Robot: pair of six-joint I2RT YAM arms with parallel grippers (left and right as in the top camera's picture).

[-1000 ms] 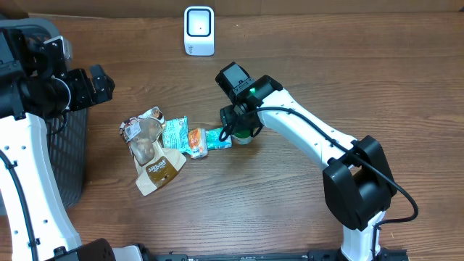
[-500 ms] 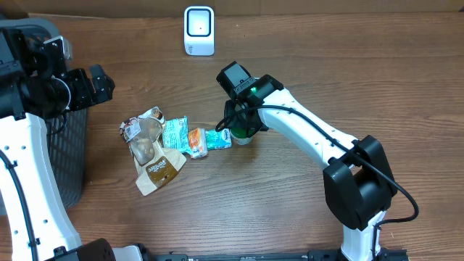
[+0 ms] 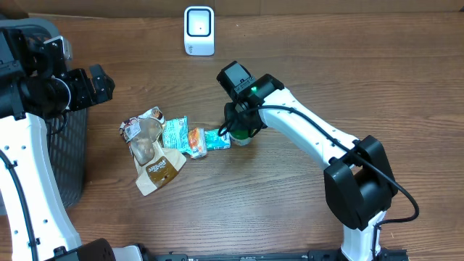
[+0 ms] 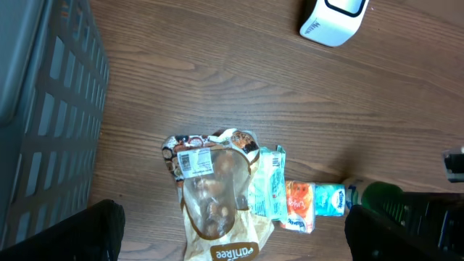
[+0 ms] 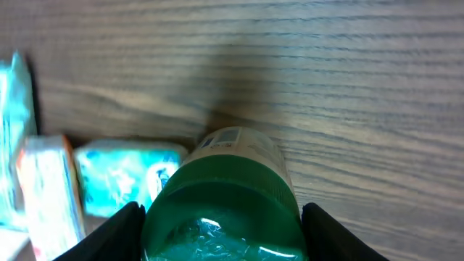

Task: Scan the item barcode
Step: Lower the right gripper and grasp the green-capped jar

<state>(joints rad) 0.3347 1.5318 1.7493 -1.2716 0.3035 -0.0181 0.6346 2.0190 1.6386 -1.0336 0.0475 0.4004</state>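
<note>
**Right gripper straddling green-capped bottle, grip unconfirmed**

Right gripper [image 5: 223, 226]: fingers [image 5: 122, 230] sit on either side of the bottle [image 5: 221, 196], tight against the green cap. Can't tell if they're actually pressing on it. The bottle stands upright on the table, with a white printed label below the cap, too blurred to read.

Overhead: the bottle is mostly hidden under the right gripper, only a bit of its lower edge pokes out. It's at the right end of a row of packets, just beside a small teal pack [image 3: 217, 138]. Going left there's an orange packet [image 3: 196, 141], a teal sachet [image 3: 175, 133], then a brown pouch [image 3: 156, 168] with a clear window. The packets touch or overlap each other.

Left gripper [image 4: 232, 225]: jaws spread wide, nothing between them, raised over the table near the basket [image 3: 69, 156]. A barcode sticker [image 4: 194, 161] shows on the top of the pouch in the left wrist view.

The basket is grey and slatted, at the table's left edge, partly covered by the left arm. Its contents aren't visible.

Scanner [image 3: 199, 30]: white, at the far edge of the table, well apart from the bottle; cut off at the top of the left wrist view.

Table [image 3: 362, 72]: brown wood grain.
</note>
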